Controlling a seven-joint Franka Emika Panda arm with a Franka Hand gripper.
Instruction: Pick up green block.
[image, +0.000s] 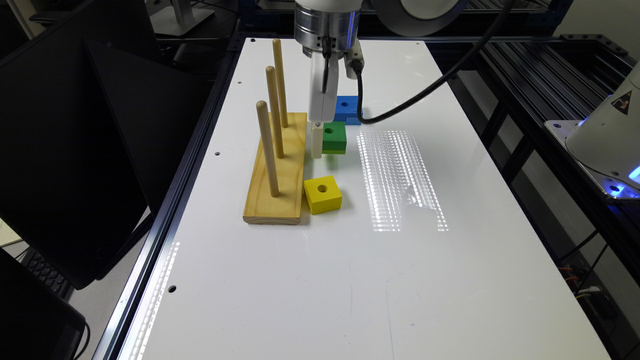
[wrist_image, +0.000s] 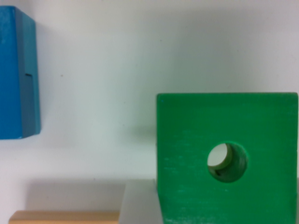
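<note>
The green block sat between the blue block and the yellow block, beside the peg board. The gripper was lowered against it; the jaws were closed on it. By appearance, the block was grasped and lifting had begun.

Hemmed on the exterior view's left by the wooden base with three upright pegs. Blue holed wooden block close behind the green holed wooden block, yellow holed wooden block near in front. Open white tabletop toward the exterior view's right.
</note>
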